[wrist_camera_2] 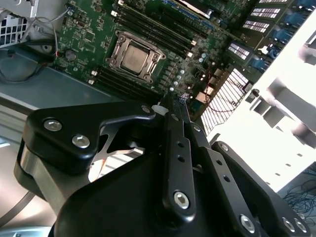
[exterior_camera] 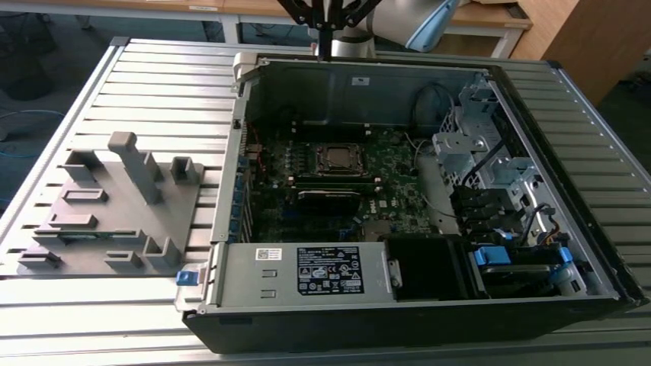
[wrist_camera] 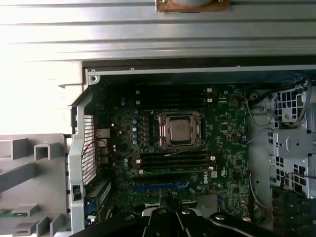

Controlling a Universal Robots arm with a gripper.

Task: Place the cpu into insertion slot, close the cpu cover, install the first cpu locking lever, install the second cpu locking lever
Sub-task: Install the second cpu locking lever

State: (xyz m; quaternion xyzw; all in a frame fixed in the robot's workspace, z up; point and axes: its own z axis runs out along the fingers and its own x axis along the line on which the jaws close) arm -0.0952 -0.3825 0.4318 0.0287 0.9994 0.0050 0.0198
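Second wrist view: claw pressed together, empty, above cpu in insertion slot.

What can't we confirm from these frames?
- Locking levers: too small beside the cpu cover in both wrist views to tell latched from free.
- Cpu: seated in the insertion slot; pin contact is hidden under it.
- Gripper: fingertips pressed together in the second wrist view, cut off by the edge in the first wrist view.
- Arm: cropped by the exterior view's top edge.
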